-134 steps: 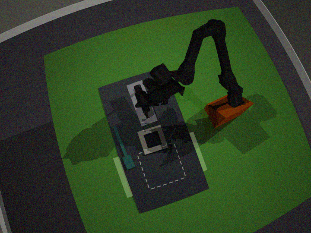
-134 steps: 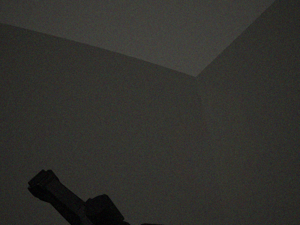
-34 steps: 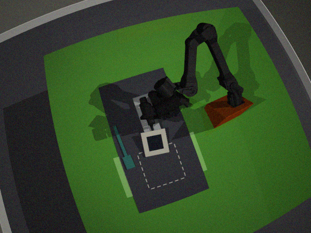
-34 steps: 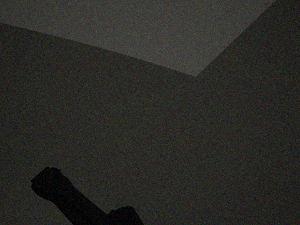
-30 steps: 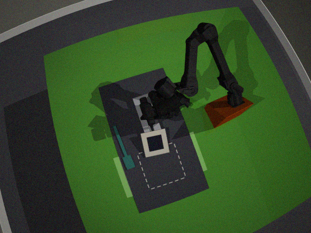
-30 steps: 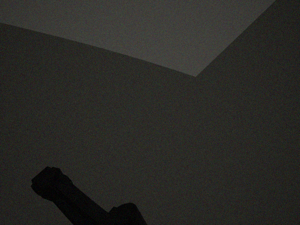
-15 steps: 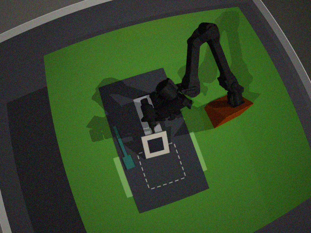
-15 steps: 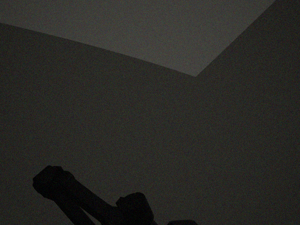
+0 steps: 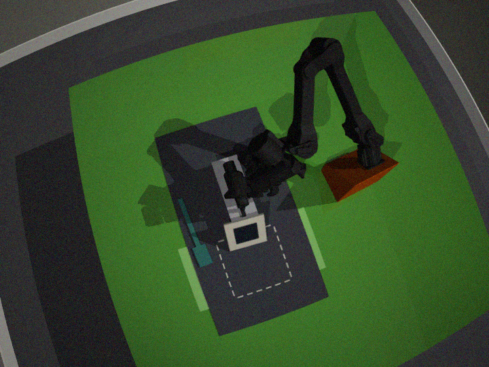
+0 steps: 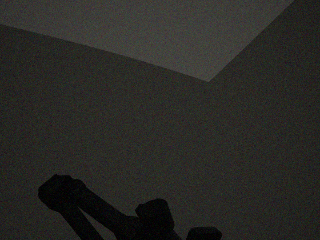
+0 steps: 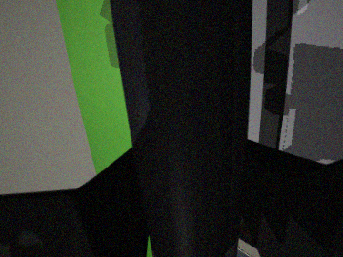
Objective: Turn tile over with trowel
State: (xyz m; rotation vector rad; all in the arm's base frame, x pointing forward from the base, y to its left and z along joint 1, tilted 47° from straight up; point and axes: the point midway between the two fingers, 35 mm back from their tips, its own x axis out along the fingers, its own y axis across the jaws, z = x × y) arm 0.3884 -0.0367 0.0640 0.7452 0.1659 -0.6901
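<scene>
The tile [image 9: 245,234], white-rimmed with a dark marked square facing up, lies across the far edge of the dashed outline [image 9: 225,272] on the dark mat [image 9: 272,312]. It looks slightly tilted. My gripper [image 9: 240,186] is shut on the dark handle of the small trowel [image 9: 235,181] [image 11: 191,119], just behind the tile. The trowel's pale blade [image 9: 238,214] points down at the tile's far edge and reaches it. In the wrist view the handle fills the middle and hides most of the blade and the tile. The exterior view shows only the arm's silhouette [image 10: 154,214].
A teal long-handled tool [image 9: 196,238] lies along the mat's left edge. The trowel's pale blade is under the gripper. Pale green strips [image 9: 193,280] [image 9: 312,238] flank the mat. The arm's orange base [image 9: 351,177] stands at the right on the green table.
</scene>
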